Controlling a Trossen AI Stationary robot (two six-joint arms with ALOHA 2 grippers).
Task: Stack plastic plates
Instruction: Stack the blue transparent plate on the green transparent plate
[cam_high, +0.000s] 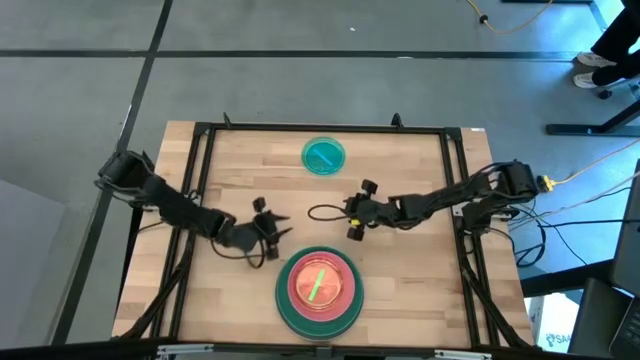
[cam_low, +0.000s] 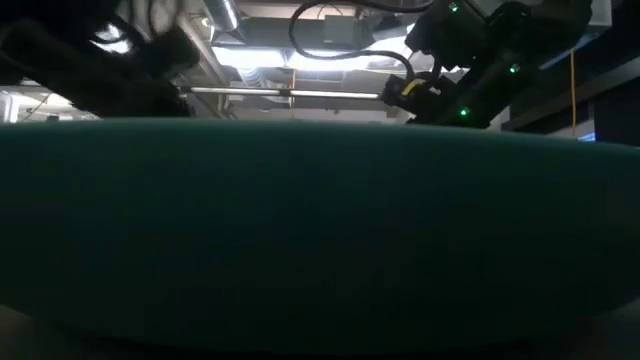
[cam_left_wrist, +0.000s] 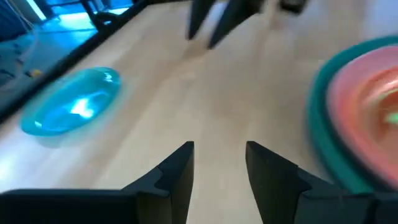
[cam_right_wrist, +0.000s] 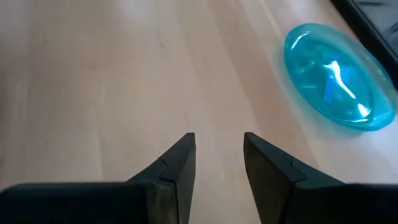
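Left gripper (cam_high: 270, 240) sits left of centre in the high view, fingers apart with a narrow gap, nothing between them; its fingers (cam_left_wrist: 177, 174) hang over bare wood. Right gripper (cam_high: 355, 212) is at centre, just right of the middle, also parted narrowly and empty, over bare wood in its wrist view (cam_right_wrist: 217, 162).

Table (cam_high: 420, 290): light wood, dark frame rails along its edges.

Plate stack (cam_high: 319, 289) at bottom centre of the high view: dark green plate (cam_high: 345, 316) lowest, pink layers on it, lime green stick (cam_high: 320, 283) uppermost. Left gripper is just beside the stack's upper left edge, not touching.

Teal plate (cam_high: 323, 156) lies alone at top centre, well apart from stack and both grippers.

Low view: dark green rim (cam_low: 320, 230) fills nearly the whole frame.
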